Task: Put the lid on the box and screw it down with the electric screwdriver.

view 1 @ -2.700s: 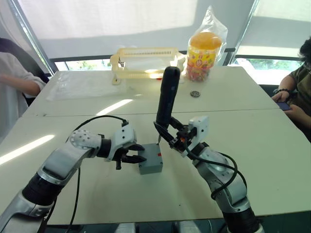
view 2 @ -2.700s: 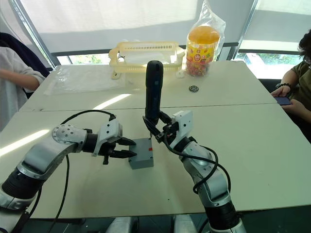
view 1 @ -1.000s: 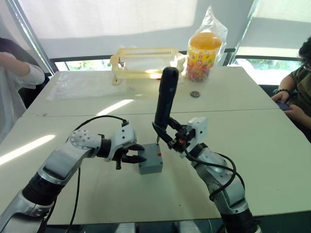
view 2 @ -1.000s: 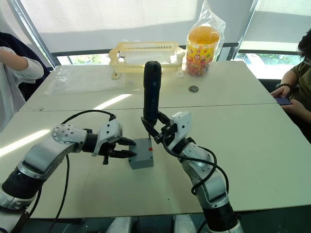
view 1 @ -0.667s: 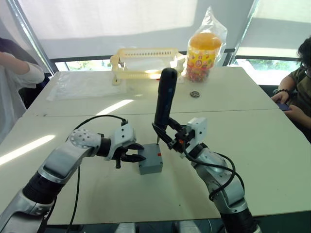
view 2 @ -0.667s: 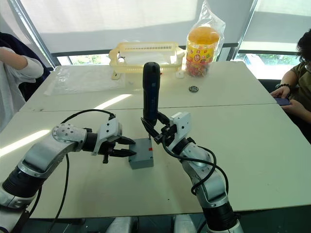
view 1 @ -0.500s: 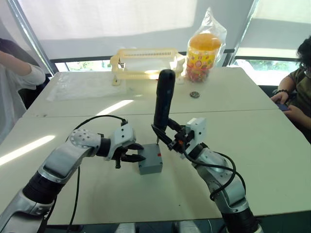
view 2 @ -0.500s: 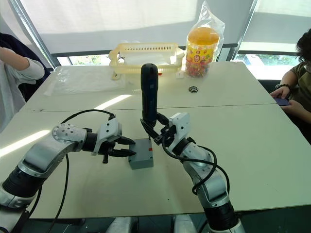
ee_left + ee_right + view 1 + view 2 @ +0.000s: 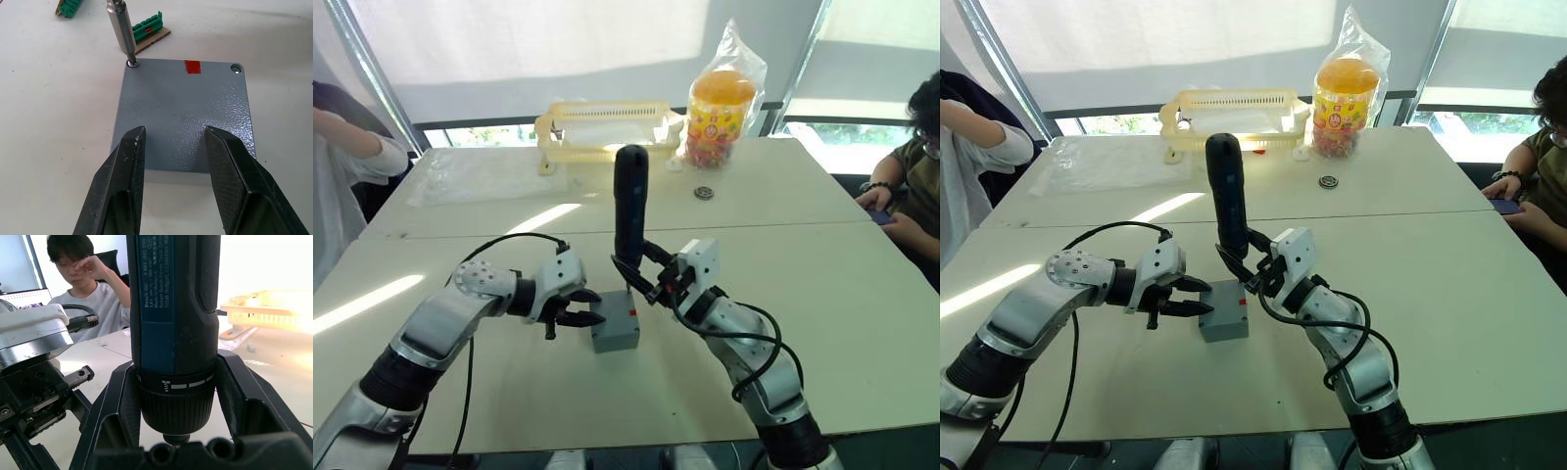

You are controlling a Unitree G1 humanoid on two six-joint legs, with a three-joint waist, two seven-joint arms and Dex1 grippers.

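While the right gripper [image 9: 641, 277] clamps the electric screwdriver [image 9: 628, 212] upright, its bit sits in a corner screw of the lid [image 9: 182, 112], which is on the box [image 9: 614, 330] mid-table. The left gripper [image 9: 583, 308] is spread open, fingers [image 9: 120, 180] just over the box's edge.

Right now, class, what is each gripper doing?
Left gripper: open, fingers over the lid, holding nothing.
Right gripper: shut on the screwdriver, bit at a lid corner.

Bright daylight thru rear blinds; sun streaks on table [image 9: 862, 294]; windows blown out.
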